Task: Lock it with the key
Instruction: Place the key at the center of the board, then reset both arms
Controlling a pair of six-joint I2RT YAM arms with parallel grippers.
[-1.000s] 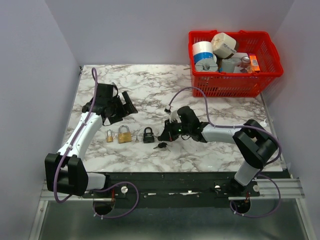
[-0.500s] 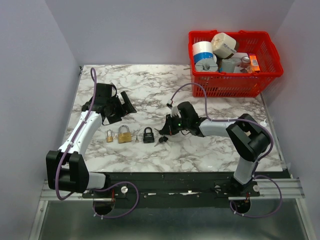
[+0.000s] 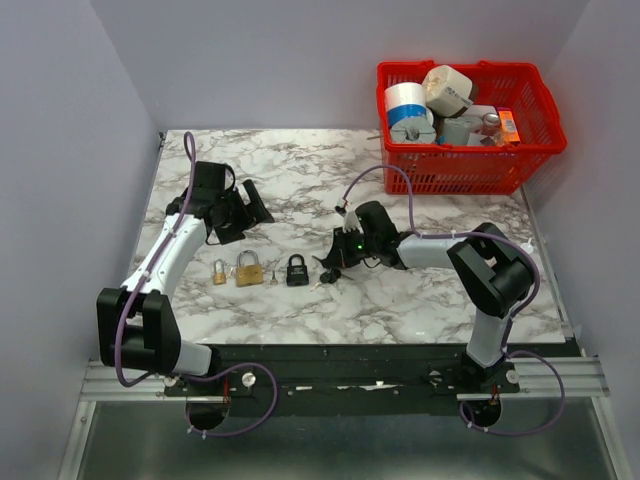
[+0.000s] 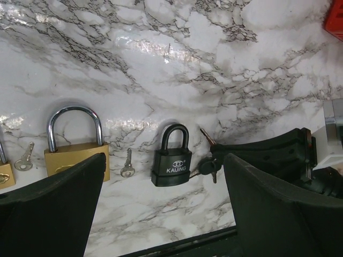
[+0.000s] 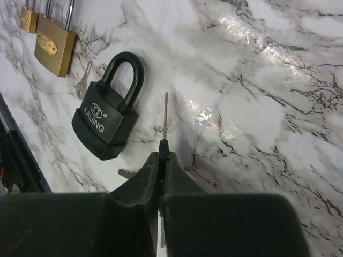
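Beside black padlock [image 5: 110,120], right fingers [image 5: 140,184] pinch key [image 5: 165,119].

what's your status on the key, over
Right gripper shut on the key, tip pointing forward. Left gripper open, holding nothing. Black padlock lies close beside the key; nothing between.

1. Black padlock [image 5: 107,123], just left of right claw [image 5: 163,155]: "KAIJING" in white on the body, small round logo above it.
2. Same padlock seen from the left wrist, ahead of left claw [image 4: 163,160]: "KAIJING" readable there too.
3. Brass padlock [image 5: 53,45], further left of right claw: oval stamp, unreadable.
4. Basket [image 3: 450,175] contents: labels too small to read.
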